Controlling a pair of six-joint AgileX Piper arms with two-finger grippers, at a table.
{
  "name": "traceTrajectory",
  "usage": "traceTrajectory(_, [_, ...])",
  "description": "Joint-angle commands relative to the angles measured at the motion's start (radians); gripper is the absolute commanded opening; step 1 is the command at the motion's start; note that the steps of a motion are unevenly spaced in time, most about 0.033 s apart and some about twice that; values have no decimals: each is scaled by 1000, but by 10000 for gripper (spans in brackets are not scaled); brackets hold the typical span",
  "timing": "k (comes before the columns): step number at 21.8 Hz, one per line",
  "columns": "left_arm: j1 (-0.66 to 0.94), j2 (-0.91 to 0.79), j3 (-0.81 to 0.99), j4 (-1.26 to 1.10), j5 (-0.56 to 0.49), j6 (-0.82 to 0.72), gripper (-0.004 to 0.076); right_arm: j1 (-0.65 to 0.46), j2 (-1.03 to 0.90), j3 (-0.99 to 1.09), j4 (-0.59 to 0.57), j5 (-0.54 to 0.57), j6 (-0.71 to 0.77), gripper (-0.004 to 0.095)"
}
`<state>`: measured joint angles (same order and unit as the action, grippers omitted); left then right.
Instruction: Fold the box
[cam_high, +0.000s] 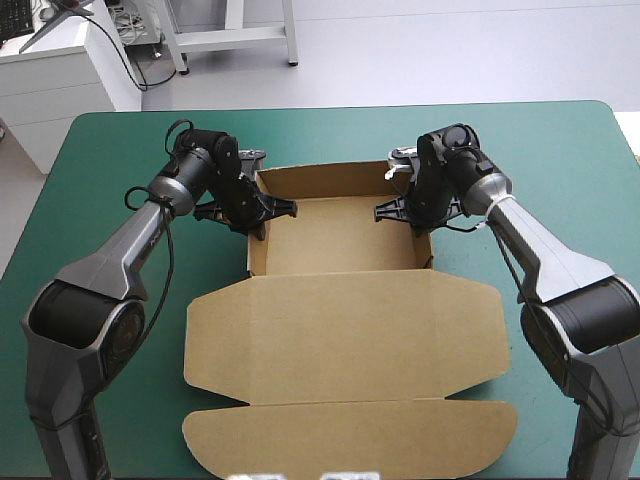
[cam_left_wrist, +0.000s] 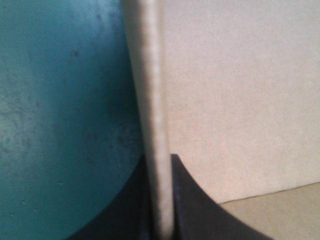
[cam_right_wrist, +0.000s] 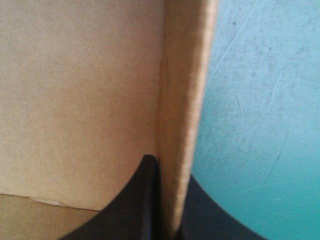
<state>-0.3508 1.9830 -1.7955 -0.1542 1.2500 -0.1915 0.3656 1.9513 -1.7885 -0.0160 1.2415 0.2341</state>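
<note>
We look down from high above the near edge on the whole table (cam_high: 90, 150). Each wrist camera sits very near one side wall of the box (cam_high: 340, 330), looking along it. The high view shows both walls too.

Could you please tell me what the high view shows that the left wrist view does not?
Only the high view: the whole box, its lid flat, and the right gripper. Only the left wrist view: the left gripper shut on a side wall, one finger inside, one outside. Both: brown board and the teal-green cover.
</note>
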Motion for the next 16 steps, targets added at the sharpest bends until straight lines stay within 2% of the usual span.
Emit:
traceTrajectory(1, [-16,-62,-39,-70,-12,24,-4,3,-43,-34,33,10,-35,23])
traceTrajectory(3, [-16,-62,-39,-70,-10,46,19,-4,-43,-34,35,8,-35,73])
traceTrajectory(5, [-16,-62,-39,-72,-9,63,69,-10,-43,-34,44,8,-35,180])
traceTrajectory(6, [-16,-62,-39,-74,-9,63,149,-19,-43,-34,85,8,-46,337])
traceTrajectory(7, [-16,-62,-39,-74,-11,63,188,-27,-43,-34,107,8,-57,411])
traceTrajectory(8, [-16,-62,-39,-74,-11,63,293,-33,-43,-34,118,8,-68,603])
traceTrajectory(9, [-16,-62,-39,-74,-13,63,347,-34,-43,-34,118,8,-71,675])
traceTrajectory(10, [-16,-62,-39,-74,-19,45,433,-36,-43,-34,106,8,-75,836])
traceTrajectory(12, [-16,-62,-57,-70,-21,38,494,-36,-43,-34,86,8,-75,904])
traceTrajectory(16, [-14,-62,-183,-12,18,38,496,-36,-45,-69,53,8,-75,904])
